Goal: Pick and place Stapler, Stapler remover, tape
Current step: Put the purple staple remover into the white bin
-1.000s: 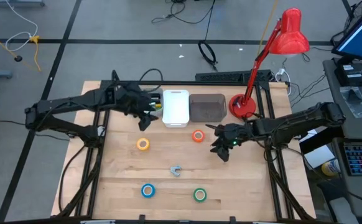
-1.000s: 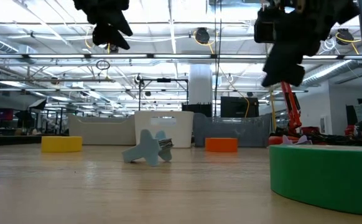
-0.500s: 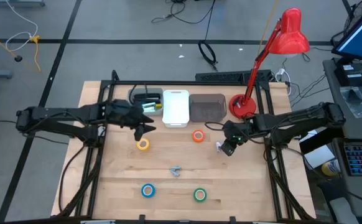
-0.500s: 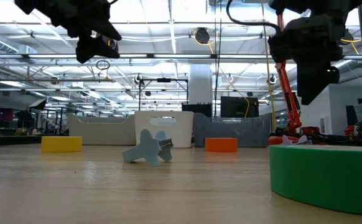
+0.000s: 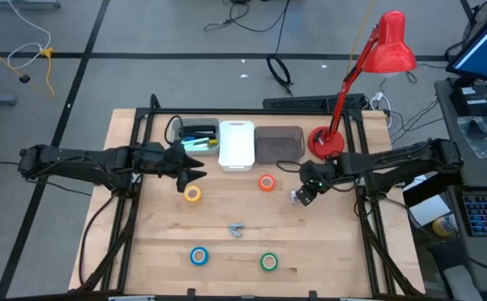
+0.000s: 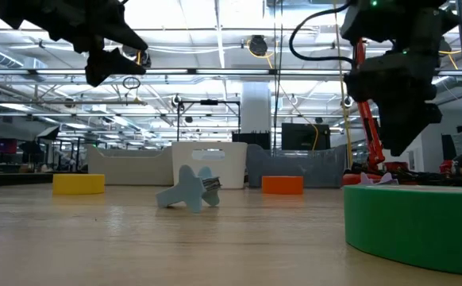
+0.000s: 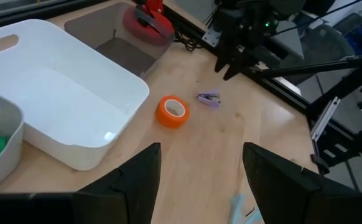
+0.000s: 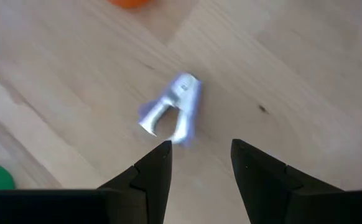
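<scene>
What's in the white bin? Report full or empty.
Empty. The left wrist view looks into the white bin and shows only its bare white floor; from above, the bin also shows nothing inside.

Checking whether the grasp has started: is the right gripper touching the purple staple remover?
Apart. In the right wrist view, bare table shows between the open right gripper and the staple remover ahead of its fingertips.

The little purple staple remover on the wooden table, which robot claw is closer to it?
Right. The right gripper hovers open just above the small purple staple remover; the left gripper, also open, is across the table by the yellow tape roll.
</scene>
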Controlling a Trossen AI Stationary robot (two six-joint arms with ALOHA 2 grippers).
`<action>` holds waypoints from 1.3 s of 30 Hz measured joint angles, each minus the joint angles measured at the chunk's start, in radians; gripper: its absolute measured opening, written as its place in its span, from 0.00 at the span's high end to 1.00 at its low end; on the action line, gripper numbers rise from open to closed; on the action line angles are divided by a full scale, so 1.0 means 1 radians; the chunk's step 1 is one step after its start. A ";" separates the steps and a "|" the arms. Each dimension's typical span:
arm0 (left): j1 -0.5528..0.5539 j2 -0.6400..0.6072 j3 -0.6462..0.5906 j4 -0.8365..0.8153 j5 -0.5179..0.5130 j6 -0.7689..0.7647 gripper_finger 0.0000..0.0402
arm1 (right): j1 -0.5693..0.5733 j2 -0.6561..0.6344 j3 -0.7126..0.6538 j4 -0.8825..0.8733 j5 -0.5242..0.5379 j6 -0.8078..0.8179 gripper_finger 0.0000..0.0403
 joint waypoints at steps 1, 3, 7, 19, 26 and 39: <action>-0.001 0.000 0.000 0.003 0.000 -0.001 0.43 | 0.000 0.000 -0.008 0.024 0.000 0.000 0.61; -0.001 0.000 0.000 0.008 -0.001 0.000 0.43 | -0.002 0.000 -0.024 0.058 -0.001 0.000 0.61; -0.001 0.000 0.000 0.008 -0.001 -0.004 0.43 | -0.003 0.000 -0.063 0.108 -0.023 0.012 0.61; -0.001 0.001 0.000 0.028 -0.004 -0.004 0.43 | -0.002 0.001 -0.147 0.249 -0.024 0.045 0.61; -0.001 0.001 0.000 0.029 -0.005 -0.004 0.43 | -0.002 0.040 -0.147 0.268 -0.023 0.042 0.61; -0.001 0.001 0.000 0.027 -0.007 0.001 0.43 | -0.002 0.079 -0.147 0.289 -0.023 0.015 0.73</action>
